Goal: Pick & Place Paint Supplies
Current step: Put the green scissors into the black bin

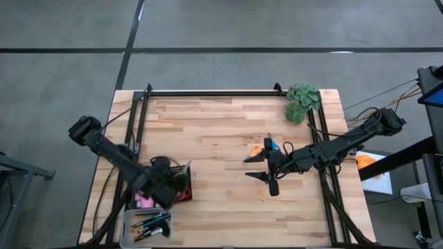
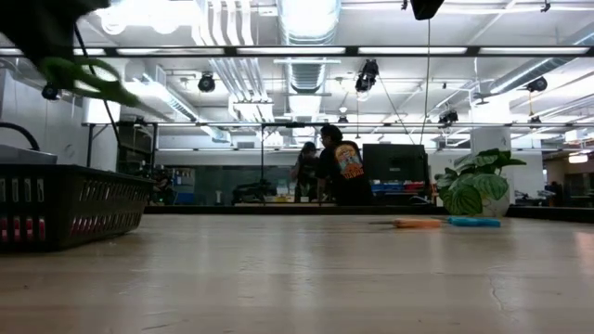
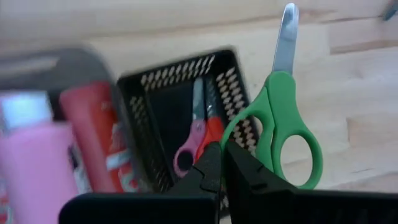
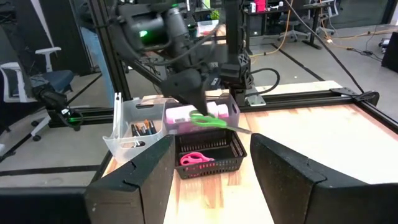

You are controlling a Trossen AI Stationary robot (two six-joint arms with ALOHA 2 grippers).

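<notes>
My left gripper (image 3: 222, 146) is shut on green-handled scissors (image 3: 283, 118), held in the air over a black mesh basket (image 4: 214, 165) near the table's near left. In the basket lie pink scissors (image 3: 189, 149) and red scissors (image 3: 212, 130). Pink and red paint bottles (image 3: 37, 155) lie in a clear bin beside the basket. Brushes (image 1: 152, 225) lie in another clear bin. Orange scissors (image 1: 257, 149) and blue scissors (image 1: 271, 145) lie flat on the table right of centre. My right gripper (image 1: 255, 168) hovers open just beside them. My left gripper pinches the green scissors by the rim of one handle loop (image 3: 239, 134) between its two fingers, coming from above and slanting down. The scissors are lifted clear above the basket and lie about level (image 4: 208, 120), blades pointing away from the fingers.
A green leafy clump (image 1: 302, 102) sits at the table's far right corner. Black rails run along the far, left and right edges (image 1: 208, 92). Bare wood lies across the middle of the table. People stand in the room beyond (image 2: 329, 172).
</notes>
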